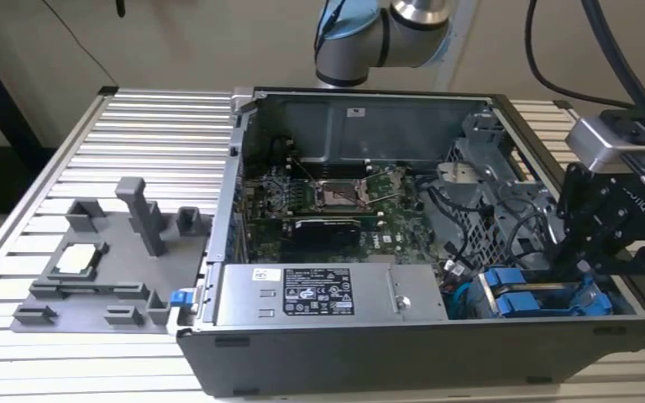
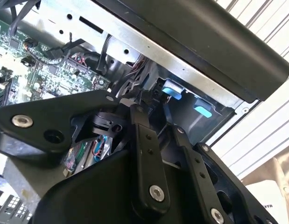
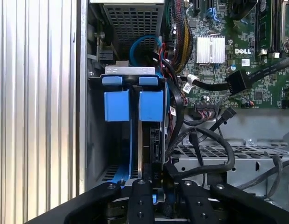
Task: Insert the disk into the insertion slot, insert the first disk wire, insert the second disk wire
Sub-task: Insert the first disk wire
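Disk (image 3: 151, 140) stands on edge in grey drive cage (image 3: 95, 140), bright blue carrier end beside twin blue end (image 3: 117, 105). Dark edge faces hand (image 3: 164, 187); hand's spread: slightly open.

Counter (image 1: 154, 109), a pale silver aluminium top of long ribbed slats, is carrying two loads.

Toward the exterior view's right, a large open black and grey metal computer case (image 1: 412, 336) is lying on its side, open face up, and taking up most of the slats there.

Just beside it, toward the exterior view's left, a flat dark grey plastic fixture plate (image 1: 43, 290) is sitting flat on the slats. A tall grey upright post (image 1: 144, 214) is rising from the plate, and a small square silver chip (image 1: 80, 258) is resting in one of its recesses. A small blue piece (image 1: 178, 297) is showing at the plate's edge nearest the case.
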`<state>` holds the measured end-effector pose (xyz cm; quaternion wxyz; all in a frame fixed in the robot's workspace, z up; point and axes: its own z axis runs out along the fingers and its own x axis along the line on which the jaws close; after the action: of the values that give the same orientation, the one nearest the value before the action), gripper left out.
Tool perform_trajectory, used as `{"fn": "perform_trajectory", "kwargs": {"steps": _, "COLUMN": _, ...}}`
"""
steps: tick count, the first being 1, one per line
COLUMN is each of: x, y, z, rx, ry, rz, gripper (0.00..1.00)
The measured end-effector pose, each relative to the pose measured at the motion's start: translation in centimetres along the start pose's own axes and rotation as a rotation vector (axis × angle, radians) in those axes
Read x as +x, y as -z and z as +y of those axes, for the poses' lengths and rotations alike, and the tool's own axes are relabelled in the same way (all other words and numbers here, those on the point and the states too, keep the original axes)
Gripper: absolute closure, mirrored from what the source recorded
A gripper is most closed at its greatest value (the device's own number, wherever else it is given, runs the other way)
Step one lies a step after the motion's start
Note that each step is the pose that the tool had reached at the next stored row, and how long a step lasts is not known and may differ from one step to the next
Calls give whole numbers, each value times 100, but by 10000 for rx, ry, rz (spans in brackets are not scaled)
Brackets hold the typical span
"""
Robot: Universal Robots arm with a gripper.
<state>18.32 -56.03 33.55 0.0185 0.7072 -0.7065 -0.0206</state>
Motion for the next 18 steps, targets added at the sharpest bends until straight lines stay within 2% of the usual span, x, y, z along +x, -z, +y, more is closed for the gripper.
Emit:
{"fn": "perform_trajectory", "kwargs": {"steps": 6, "x": 0, "y": 19, "z": 1, "rx": 1, "ry": 0, "rz": 5, "gripper": 73}}
{"fn": "perform_trajectory", "kwargs": {"steps": 12, "x": -1, "y": 148, "z": 8, "rx": 0, "ry": -1, "rz": 1, "gripper": 73}}
{"fn": "perform_trajectory", "kwargs": {"steps": 18, "x": -1, "y": 149, "z": 8, "rx": 0, "ry": 0, "rz": 1, "gripper": 73}}
